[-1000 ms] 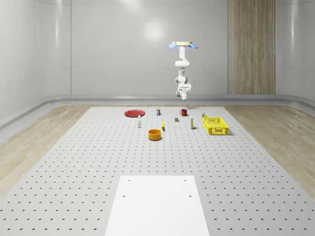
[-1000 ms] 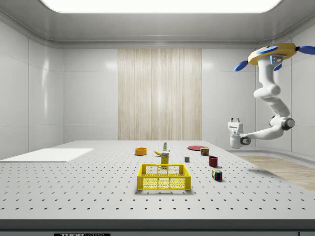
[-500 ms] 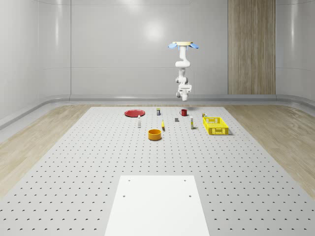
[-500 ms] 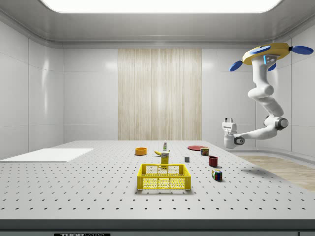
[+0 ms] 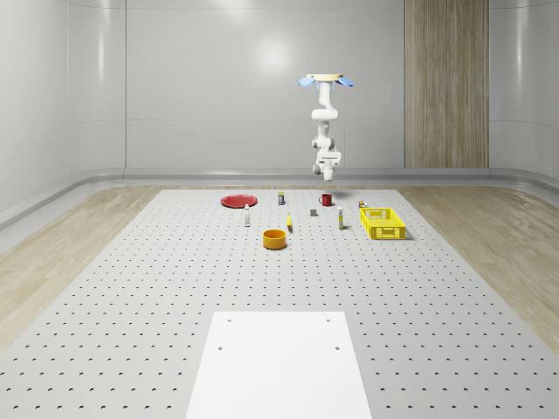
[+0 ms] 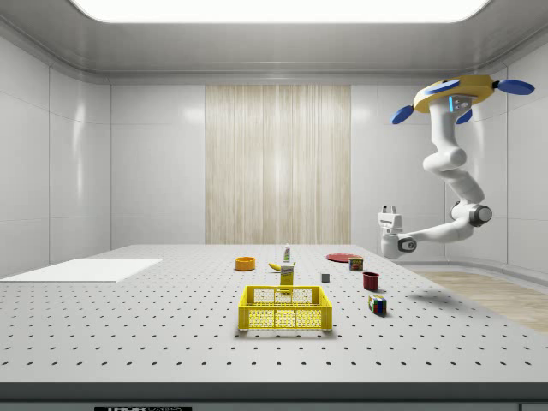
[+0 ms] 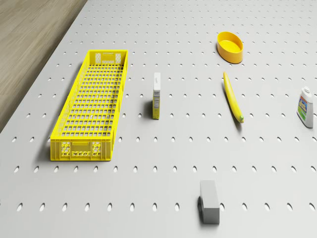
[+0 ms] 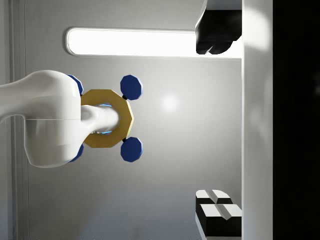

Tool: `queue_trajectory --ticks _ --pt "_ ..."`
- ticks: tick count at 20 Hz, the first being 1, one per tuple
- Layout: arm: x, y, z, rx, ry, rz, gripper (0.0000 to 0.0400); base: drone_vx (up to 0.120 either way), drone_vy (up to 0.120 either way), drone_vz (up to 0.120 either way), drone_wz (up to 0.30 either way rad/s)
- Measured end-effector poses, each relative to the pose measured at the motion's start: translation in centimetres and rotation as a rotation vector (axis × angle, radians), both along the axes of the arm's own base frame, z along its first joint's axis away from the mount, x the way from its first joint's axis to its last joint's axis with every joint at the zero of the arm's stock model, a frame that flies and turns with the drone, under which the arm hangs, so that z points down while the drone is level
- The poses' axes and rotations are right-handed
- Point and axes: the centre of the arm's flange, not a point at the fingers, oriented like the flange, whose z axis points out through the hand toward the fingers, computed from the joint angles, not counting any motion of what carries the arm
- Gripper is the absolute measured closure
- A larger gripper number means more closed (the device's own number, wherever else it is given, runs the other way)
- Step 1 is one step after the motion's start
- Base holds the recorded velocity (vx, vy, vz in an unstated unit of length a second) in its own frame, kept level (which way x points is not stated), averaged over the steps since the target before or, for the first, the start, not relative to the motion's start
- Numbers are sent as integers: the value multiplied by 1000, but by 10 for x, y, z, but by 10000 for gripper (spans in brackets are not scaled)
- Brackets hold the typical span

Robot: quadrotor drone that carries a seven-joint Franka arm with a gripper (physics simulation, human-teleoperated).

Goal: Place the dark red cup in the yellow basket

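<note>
One drone (image 6: 454, 89) hovers high past the table's far edge, gripper (image 6: 390, 208) pointing up, fingers spread wide and empty, open air around it; dark red cup (image 6: 371, 280) stands on the table near the yellow basket (image 6: 285, 309), apart from it.

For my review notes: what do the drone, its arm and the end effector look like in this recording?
The drone has a flat yellow-gold, many-sided body with blue rotor discs around it. The arm under it is glossy white, built of rounded segments with grey joint caps. The end effector is white; in the wrist view its fingertips carry black pads. No cables show.
</note>
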Motion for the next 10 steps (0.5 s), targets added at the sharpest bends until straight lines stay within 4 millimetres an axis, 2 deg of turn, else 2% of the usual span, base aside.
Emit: queue_trajectory --ticks 4,10 --pt "0 2 0 -17 -3 0 0 110 0 0 0" --pt "-1 8 0 -76 -8 -2 0 0 0 0 0"
